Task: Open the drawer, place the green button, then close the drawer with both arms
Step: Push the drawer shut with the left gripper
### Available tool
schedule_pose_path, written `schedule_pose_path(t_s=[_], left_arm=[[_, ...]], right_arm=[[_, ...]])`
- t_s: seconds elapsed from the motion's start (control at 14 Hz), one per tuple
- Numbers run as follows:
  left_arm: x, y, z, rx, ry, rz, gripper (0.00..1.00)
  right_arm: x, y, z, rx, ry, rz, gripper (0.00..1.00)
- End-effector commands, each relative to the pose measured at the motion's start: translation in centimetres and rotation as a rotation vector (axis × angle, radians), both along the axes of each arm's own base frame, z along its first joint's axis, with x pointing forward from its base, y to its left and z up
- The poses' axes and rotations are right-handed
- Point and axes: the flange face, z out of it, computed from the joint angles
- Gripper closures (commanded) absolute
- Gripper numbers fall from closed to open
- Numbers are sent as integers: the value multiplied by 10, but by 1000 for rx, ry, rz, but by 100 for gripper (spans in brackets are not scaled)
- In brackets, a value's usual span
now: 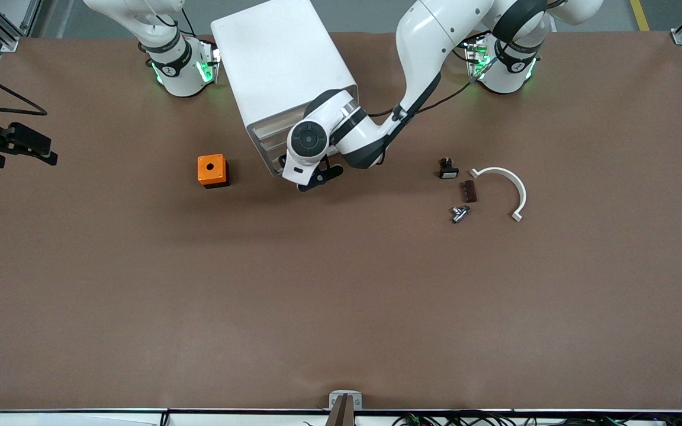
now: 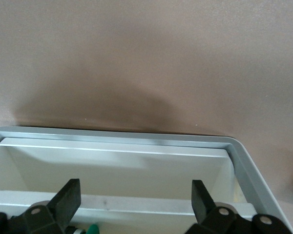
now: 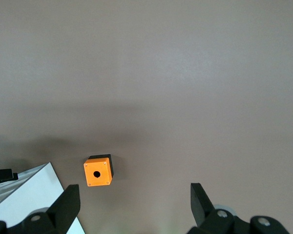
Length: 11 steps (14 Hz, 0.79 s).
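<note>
The left gripper is at the front of the white cabinet, whose drawers are shut, with its fingers spread wide and gripping nothing. A sliver of green at the base of the left wrist view is probably the button, seemingly lying just under the fingers. The right gripper is waiting high over the table, fingers likewise spread and empty, with the orange box lying below it, beside the cabinet.
</note>
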Motion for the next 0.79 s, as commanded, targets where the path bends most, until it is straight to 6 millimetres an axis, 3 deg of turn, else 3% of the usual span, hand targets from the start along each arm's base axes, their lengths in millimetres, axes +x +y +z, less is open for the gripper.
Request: schedule_pose_path(t_s=[0.0, 0.22, 0.72], left_arm=[[4, 1, 11, -19, 2, 29, 0], [17, 8, 19, -19, -19, 44, 0], [105, 71, 61, -52, -73, 188, 0]], right_arm=[[-9, 3, 3, -15, -9, -8, 0], [-12, 9, 4, -16, -14, -29, 0], [-11, 7, 6, -14, -66, -33, 0]])
